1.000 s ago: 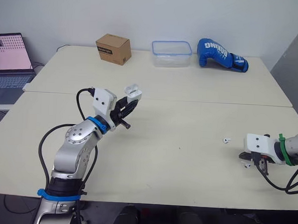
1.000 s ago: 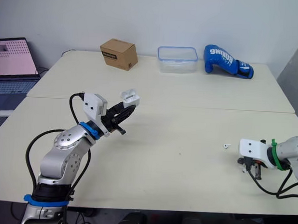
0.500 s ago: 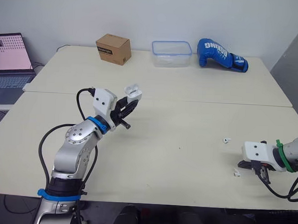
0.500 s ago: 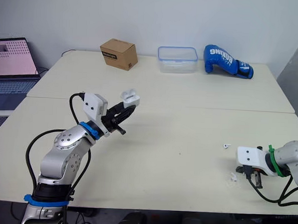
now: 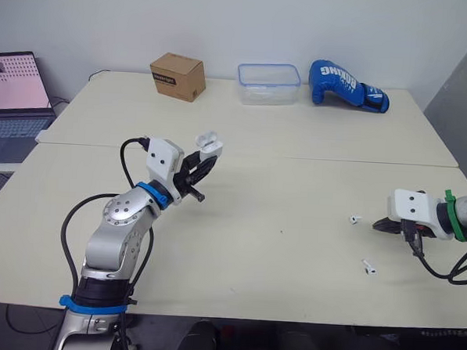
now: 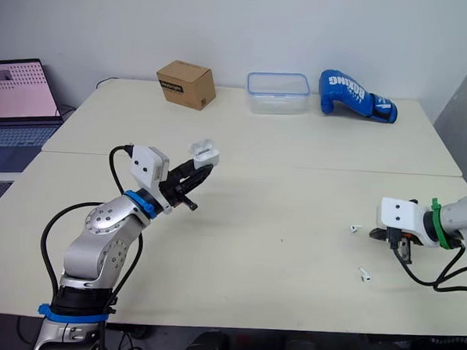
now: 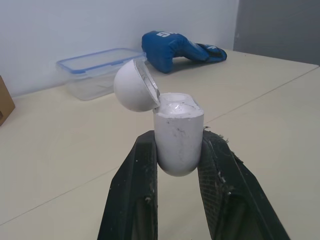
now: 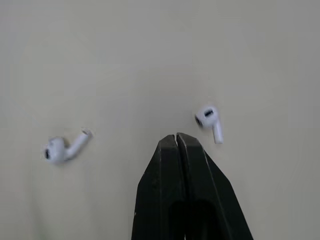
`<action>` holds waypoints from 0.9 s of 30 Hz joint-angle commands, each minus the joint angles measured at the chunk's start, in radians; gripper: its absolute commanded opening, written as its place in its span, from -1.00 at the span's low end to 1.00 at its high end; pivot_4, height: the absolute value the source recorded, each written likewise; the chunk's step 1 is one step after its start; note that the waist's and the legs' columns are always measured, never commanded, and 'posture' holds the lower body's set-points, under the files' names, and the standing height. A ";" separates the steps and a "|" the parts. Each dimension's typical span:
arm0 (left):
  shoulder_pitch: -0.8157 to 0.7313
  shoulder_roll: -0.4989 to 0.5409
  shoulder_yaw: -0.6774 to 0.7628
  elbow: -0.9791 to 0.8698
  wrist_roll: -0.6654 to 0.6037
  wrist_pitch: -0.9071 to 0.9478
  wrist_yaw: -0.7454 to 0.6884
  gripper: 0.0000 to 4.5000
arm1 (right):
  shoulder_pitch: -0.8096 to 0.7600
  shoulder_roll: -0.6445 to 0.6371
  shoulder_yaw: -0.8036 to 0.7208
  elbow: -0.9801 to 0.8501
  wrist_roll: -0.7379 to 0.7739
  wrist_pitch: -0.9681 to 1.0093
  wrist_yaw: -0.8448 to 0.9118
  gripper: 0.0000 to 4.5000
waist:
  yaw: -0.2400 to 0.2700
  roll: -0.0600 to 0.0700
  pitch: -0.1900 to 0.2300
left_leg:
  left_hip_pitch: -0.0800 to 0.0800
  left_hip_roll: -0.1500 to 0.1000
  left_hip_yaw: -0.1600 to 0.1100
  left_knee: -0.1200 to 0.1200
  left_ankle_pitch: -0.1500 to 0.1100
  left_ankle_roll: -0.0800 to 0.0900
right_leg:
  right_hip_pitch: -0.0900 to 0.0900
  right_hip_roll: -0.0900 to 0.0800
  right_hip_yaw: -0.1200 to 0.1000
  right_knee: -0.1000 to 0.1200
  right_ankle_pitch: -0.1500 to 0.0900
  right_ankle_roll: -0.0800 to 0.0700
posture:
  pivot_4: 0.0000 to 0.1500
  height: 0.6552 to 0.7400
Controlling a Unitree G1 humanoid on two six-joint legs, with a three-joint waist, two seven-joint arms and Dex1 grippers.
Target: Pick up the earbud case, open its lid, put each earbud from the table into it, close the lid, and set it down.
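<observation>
A: Earbud case (image 5: pixel 209 145), where is it sitting?
B: It is riding up off the table (image 5: pixel 295 186), in the left gripper (image 7: pixel 178 150). The two black fingers (image 7: pixel 132 200) are clamping its lower body from both sides, and it is standing upright between them.
A: And the lid?
B: The lid (image 7: pixel 132 86) is hanging open, tipped back on its hinge. The top of the body is showing, but I am not making out whether anything is sitting inside.
A: What about the right gripper?
B: The right gripper (image 8: pixel 176 142) is hanging over the table on the robot's right side. Its fingertips are pressing together and pinching nothing.
A: Earbuds?
B: Both are lying loose on the table. The first earbud (image 5: pixel 355 220) is lying just beside the right gripper's tip, on the robot's left of it and apart from it. The second earbud (image 5: pixel 368 267) is lying nearer the table's front edge, near the first one and not touching it. In the right wrist view the closed fingertips are pointing between the two and touching neither.
A: Is the case sitting close to them?
B: No, well apart. The case is hanging over the left half and the earbuds are lying on the right half.
A: Background, quick.
B: A cardboard box (image 5: pixel 177 75), a clear plastic container (image 5: pixel 269 83) with a blue rim and a blue boxing glove (image 5: pixel 346 84) are sitting along the far edge, left to right. A laptop (image 5: pixel 15 85) is sitting off the table's left side with its screen glowing.
</observation>
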 commanded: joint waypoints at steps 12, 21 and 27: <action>-0.002 0.002 0.006 -0.047 -0.005 -0.016 0.003 -0.68 | 0.057 0.021 0.077 -0.075 -0.107 -0.203 -0.007 -0.99 | -0.001 0.000 0.000 | 0.001 0.000 0.001 0.000 0.000 0.000 | 0.000 0.000 0.000 0.001 0.000 0.000 | 1.00 1.00; 0.004 0.001 0.005 -0.056 -0.005 -0.014 0.006 -0.68 | 0.045 0.020 0.121 -0.028 -0.170 -0.319 -0.003 -0.99 | -0.001 0.000 0.000 | 0.001 0.000 0.001 0.000 0.000 0.000 | 0.000 0.000 0.000 0.001 0.000 0.000 | 1.00 1.00; 0.004 0.004 0.008 -0.057 -0.004 -0.013 0.007 -0.68 | 0.035 0.011 0.138 0.002 -0.195 -0.367 0.017 -0.99 | -0.001 0.000 0.000 | 0.001 0.000 0.001 0.000 0.000 0.000 | 0.000 0.000 0.000 0.001 0.000 0.000 | 1.00 1.00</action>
